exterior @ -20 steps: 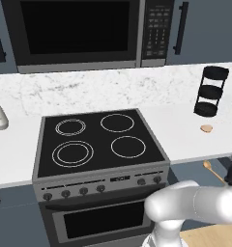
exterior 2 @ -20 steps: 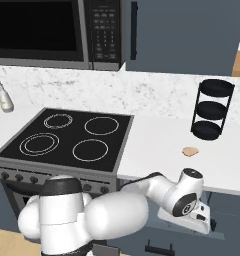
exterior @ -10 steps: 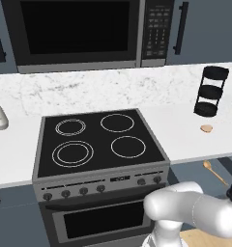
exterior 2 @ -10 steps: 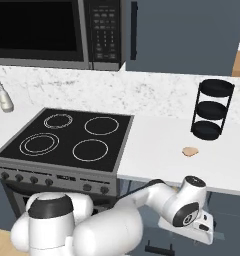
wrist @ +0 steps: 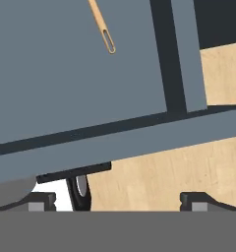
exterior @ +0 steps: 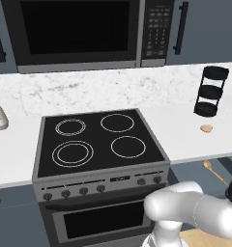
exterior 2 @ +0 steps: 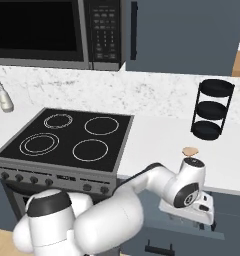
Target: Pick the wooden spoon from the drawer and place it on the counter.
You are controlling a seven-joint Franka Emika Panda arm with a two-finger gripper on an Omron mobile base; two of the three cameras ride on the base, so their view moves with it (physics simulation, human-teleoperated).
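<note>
Below the bench, right of the stove:
drawer: open
wooden spoon: lying inside
gripper: spread wide, empty, above the drawer front

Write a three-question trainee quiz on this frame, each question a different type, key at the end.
1. True or false: the wooden spoon already lies on the counter.
2. Multiple choice: the end effector is A) open, holding nothing; B) shut on the spoon; C) shut on the oven handle.
3. Fill in: the small tan lump on the counter lies in front of the black three-tier ____.

Key
1. False. The spoon rests inside the open drawer, below the counter's front edge; in the hand view only the end of its handle shows.
2. A. Both fingertips stand wide apart at the bottom of the hand view, with nothing between them.
3. Rack.
</note>
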